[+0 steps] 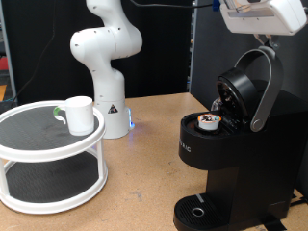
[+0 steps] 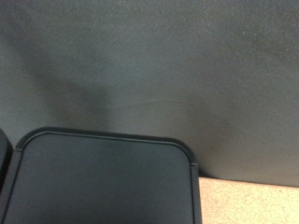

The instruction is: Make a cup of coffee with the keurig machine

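The black keurig machine [image 1: 226,164] stands at the exterior view's right with its lid [image 1: 245,87] raised open. A small white pod with a coloured top [image 1: 208,119] sits in the open chamber. The round drip tray [image 1: 197,212] at its base is bare. The white cup [image 1: 79,115] stands on the top shelf of a white round stand [image 1: 48,154] at the exterior view's left, far from the machine. My gripper [image 1: 262,19] is high above the machine's lid at the top right edge, and its fingers are in view just below it. The wrist view shows no fingers.
The white arm's base [image 1: 106,58] stands on the wooden table behind the stand. A dark curtain [image 2: 149,56] fills most of the wrist view, with a black rounded panel [image 2: 103,182] and a strip of table [image 2: 248,201] below it.
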Controlling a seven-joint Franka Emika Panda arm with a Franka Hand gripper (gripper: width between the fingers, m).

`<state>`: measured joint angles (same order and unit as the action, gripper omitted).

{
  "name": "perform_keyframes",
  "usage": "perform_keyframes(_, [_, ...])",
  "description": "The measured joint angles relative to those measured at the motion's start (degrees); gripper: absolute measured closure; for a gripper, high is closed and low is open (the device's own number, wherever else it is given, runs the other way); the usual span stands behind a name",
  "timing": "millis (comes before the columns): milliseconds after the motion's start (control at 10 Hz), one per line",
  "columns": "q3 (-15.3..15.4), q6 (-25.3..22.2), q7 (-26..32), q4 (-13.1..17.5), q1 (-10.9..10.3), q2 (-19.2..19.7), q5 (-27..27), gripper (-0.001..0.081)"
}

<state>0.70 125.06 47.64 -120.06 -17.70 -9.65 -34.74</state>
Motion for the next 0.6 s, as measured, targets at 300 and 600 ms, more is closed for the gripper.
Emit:
perform_keyframes(300, [-1.89, -2.78, 3.39, -1.13, 1.14, -2.03, 0.84, 0.0801])
perform_keyframes(600, [-4.05, -7.29, 4.02, -1.73, 3.60, -3.76, 6.19, 0.0801])
